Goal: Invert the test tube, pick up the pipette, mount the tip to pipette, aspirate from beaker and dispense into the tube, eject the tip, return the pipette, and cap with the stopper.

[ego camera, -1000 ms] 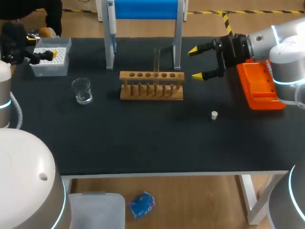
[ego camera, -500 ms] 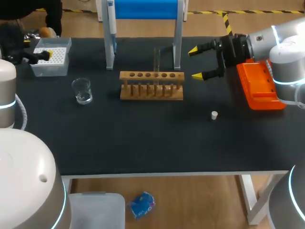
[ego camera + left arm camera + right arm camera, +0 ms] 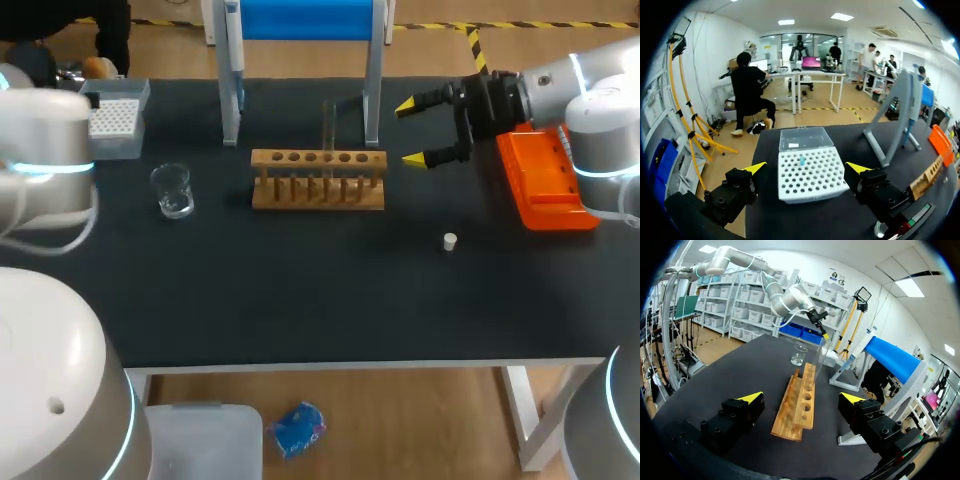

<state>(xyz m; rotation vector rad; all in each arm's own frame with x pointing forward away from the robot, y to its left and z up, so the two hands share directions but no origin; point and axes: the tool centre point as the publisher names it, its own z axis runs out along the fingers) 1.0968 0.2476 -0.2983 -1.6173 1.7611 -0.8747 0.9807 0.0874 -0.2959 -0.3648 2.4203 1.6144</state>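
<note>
**Over the bench point(image 3: 300, 290): jaws wide, unladen**

My right jaws gape near the rack point(image 3: 318, 180). The left wrist view shows my left jaws, spread before the tip box point(image 3: 810, 172). The test tube point(image 3: 328, 125) stands upright in the rack; one blue piece point(image 3: 802, 160) sits in the box's grid.

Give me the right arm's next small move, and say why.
Probably ease the right gripper forward until its open fingers stand on either side of the test tube. The tube stands upright in the wooden rack, untouched. The gripper hangs open off the rack's end, and the right wrist view shows the tube straight ahead of it. Inverting the tube is the first step.
</note>
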